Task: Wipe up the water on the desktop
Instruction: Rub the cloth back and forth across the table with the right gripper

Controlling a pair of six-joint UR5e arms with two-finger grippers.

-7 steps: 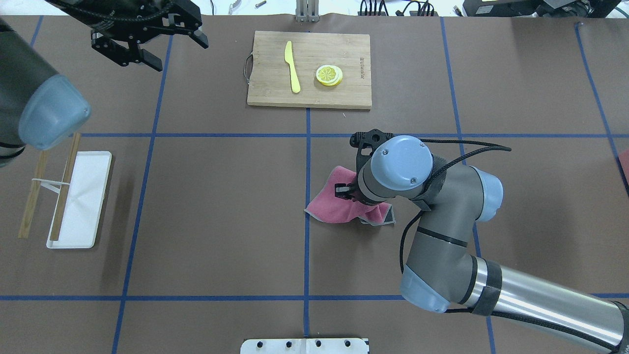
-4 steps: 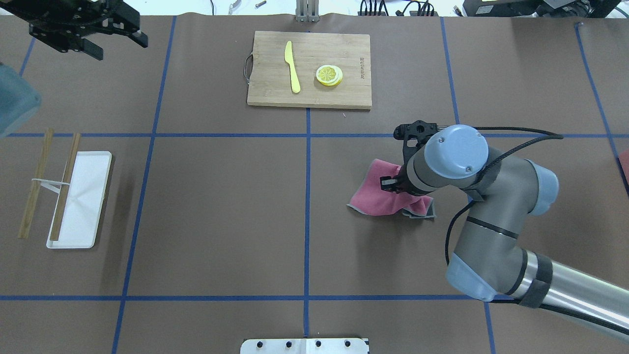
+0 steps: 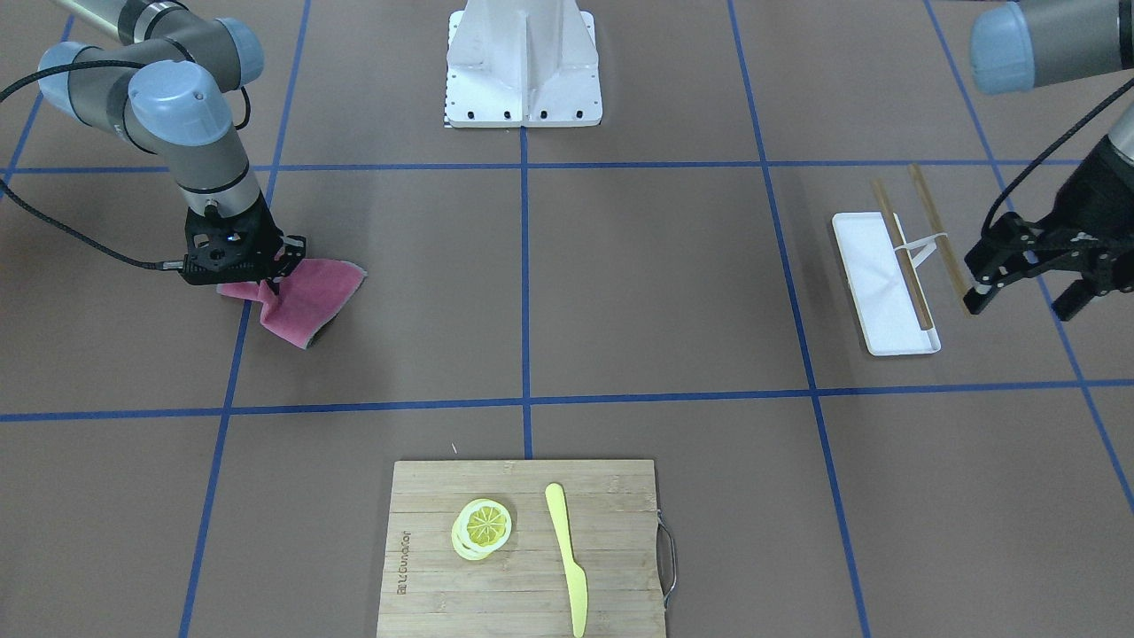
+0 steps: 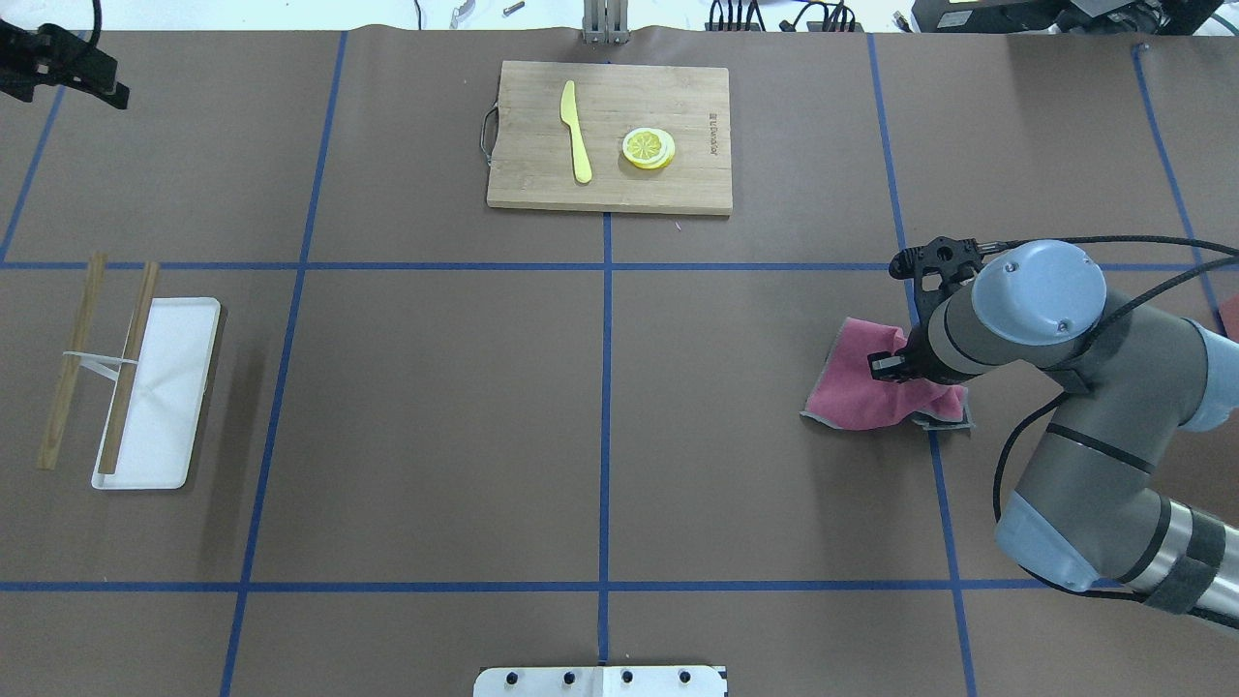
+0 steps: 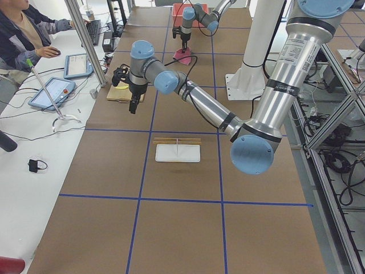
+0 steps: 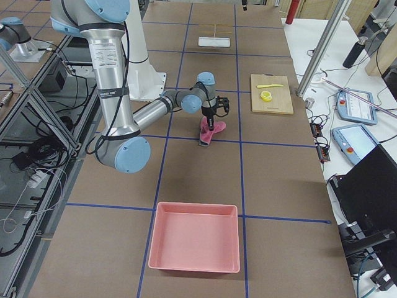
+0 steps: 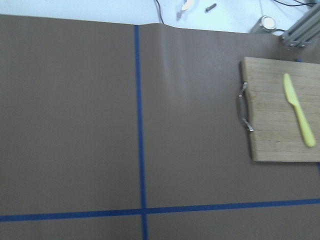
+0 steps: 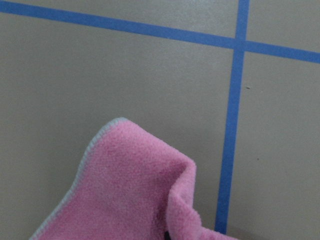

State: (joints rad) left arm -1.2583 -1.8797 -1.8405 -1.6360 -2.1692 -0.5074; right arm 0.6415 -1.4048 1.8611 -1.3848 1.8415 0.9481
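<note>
My right gripper is shut on a pink cloth that lies crumpled on the brown desktop, right of centre, over a blue tape line. The front-facing view shows the same gripper pressing down with the cloth trailing from it. In the right wrist view the cloth rises in a fold toward the camera. No water shows on the desktop. My left gripper hangs open above the desktop near the white stand, holding nothing; overhead, only part of it shows at the far left corner.
A bamboo cutting board at the far middle carries a yellow knife and lemon slices. A white stand with two wooden rails sits at the left. A pink bin stands beyond my right side. The robot base is near.
My right gripper has dragged the pink cloth to the right across the desktop. The left arm has drawn back to the far left corner, mostly out of the overhead view.
</note>
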